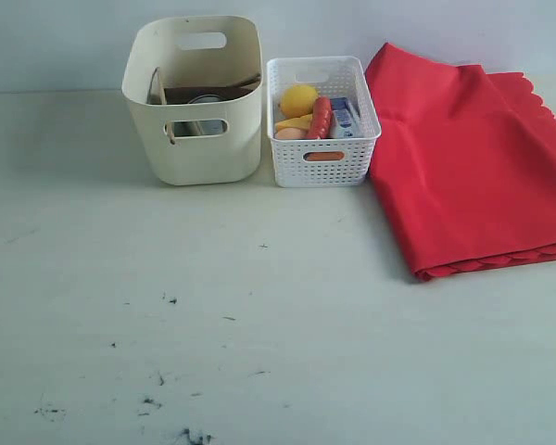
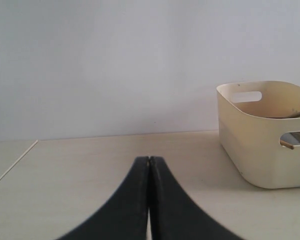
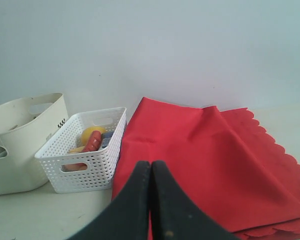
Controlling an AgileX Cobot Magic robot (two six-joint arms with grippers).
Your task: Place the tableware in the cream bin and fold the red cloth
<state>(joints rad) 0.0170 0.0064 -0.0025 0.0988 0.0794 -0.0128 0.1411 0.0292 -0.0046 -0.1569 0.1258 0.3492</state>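
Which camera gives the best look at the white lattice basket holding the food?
The exterior view: it looks down into the white basket, showing its whole rim and the lemon and sausage inside. The right wrist view shows it side-on, contents partly hidden. The left wrist view misses it entirely.

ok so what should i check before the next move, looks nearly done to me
1. No tableware loose on the table: ok, none shows.
2. Every piece inside the cream bin: cannot tell; only a brown plate and some edges show.
3. Is the red cloth folded: ok, it lies in layers beside the white basket.
4. Is the left gripper free: ok, shut and empty.
5. Is the right gripper free: ok, shut and empty.
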